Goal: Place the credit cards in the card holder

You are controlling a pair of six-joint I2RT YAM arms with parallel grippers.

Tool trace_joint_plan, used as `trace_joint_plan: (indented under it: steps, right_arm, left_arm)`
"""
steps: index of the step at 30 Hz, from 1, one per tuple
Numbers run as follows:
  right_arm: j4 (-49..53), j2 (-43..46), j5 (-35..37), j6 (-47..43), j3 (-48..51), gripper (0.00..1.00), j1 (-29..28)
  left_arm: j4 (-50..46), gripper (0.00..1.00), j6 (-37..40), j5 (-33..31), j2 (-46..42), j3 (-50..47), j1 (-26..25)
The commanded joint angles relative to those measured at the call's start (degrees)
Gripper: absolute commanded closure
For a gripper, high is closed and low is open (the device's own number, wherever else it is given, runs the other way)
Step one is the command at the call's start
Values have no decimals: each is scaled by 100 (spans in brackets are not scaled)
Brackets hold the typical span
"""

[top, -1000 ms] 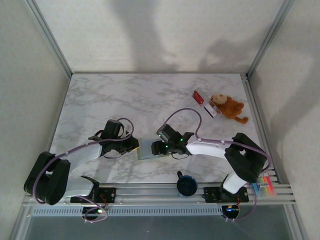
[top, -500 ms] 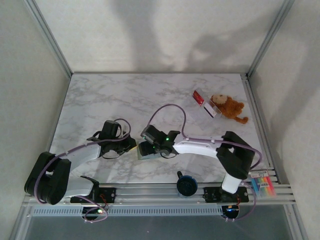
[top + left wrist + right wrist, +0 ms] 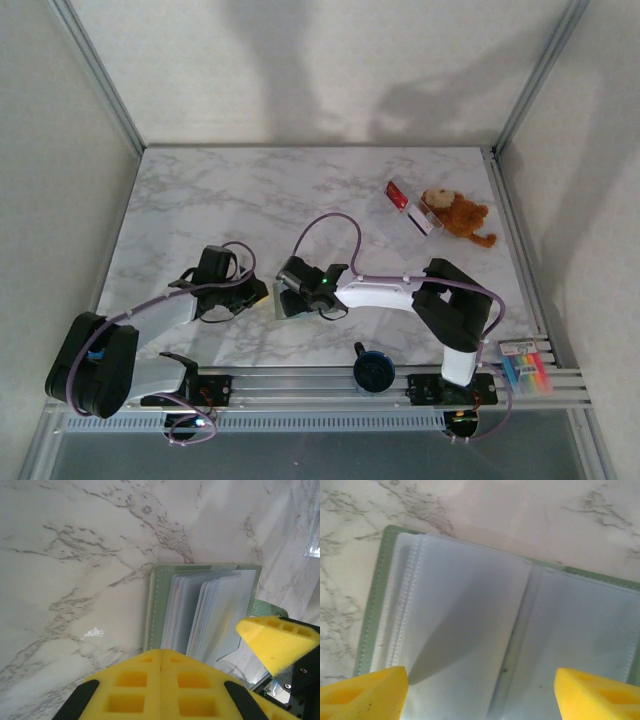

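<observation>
The grey-green card holder (image 3: 374,605) lies open on the marble near the front middle, its clear sleeves fanned out (image 3: 205,610). My right gripper (image 3: 480,700) hovers right over it, open, one yellow fingertip on each side of the sleeves. My left gripper (image 3: 161,654) is at the holder's left edge with its pads pressed together; nothing shows between them. In the top view both grippers meet at the holder (image 3: 283,304). The red card (image 3: 398,194) and the white card (image 3: 424,219) lie far off at the back right.
A brown plush toy (image 3: 458,213) sits just right of the cards. A dark blue mug (image 3: 373,370) and coloured markers (image 3: 525,372) rest on the front rail. Metal frame posts and white walls enclose the table.
My right gripper has slid left over the holder, and the holder has stayed in place. My left gripper has backed off slightly to the left.
</observation>
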State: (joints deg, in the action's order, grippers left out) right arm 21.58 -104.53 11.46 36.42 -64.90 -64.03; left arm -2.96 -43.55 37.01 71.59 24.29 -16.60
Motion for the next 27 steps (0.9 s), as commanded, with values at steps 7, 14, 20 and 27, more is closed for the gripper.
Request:
trace_joint_plan:
  steps: [7, 14, 20, 27]
  right_arm:
    - [749, 25, 874, 199, -164, 22, -69]
    - [-132, 246, -127, -78, -47, 11, -69]
    - [-102, -141, -179, -140, -350, 10, -66]
    - [136, -353, 0, -119, -383, 10, -69]
  left_arm:
    - [150, 97, 70, 353, -99, -98, 21]
    - [111, 98, -1, 78, -44, -60, 43]
    - [16, 97, 26, 16, -44, -43, 52]
    - [21, 97, 30, 40, -83, -121, 52]
